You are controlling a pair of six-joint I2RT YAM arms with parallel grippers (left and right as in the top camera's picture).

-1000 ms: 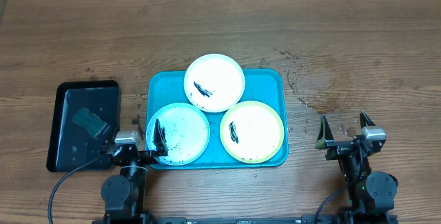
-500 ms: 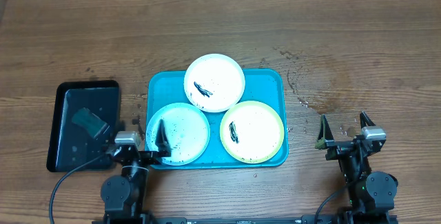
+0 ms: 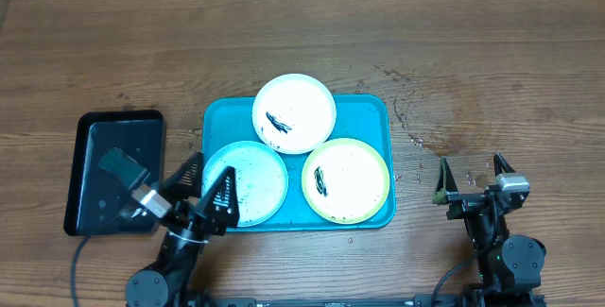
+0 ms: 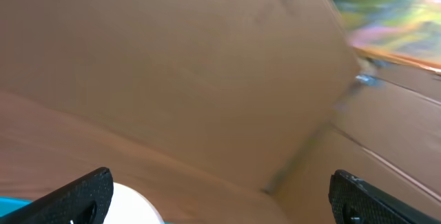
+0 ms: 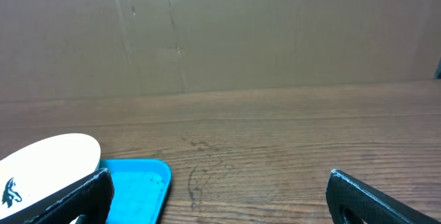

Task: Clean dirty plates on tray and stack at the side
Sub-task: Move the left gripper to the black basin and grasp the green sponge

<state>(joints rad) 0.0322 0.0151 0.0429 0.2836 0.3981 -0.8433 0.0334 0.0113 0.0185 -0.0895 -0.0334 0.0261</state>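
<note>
Wooden tabletop [image 3: 473, 52] carries the turquoise tray [image 3: 367, 110]. Black tray [image 3: 87, 214] lies left of it, apart. On the turquoise tray: white plate [image 3: 298, 107] at far edge, light blue plate [image 3: 255, 179] near-left, yellow-green rimmed plate [image 3: 352, 177] near-right, all smeared black. Left gripper [image 3: 213, 168] above tray's near-left corner, jaws apart. Right gripper [image 3: 470, 162] well right of tray, jaws apart.

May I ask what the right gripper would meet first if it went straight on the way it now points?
The way looks free: only bare table lies ahead of the right gripper. The tray and white plate sit off to its left. Eventually, probably the cardboard wall.
</note>
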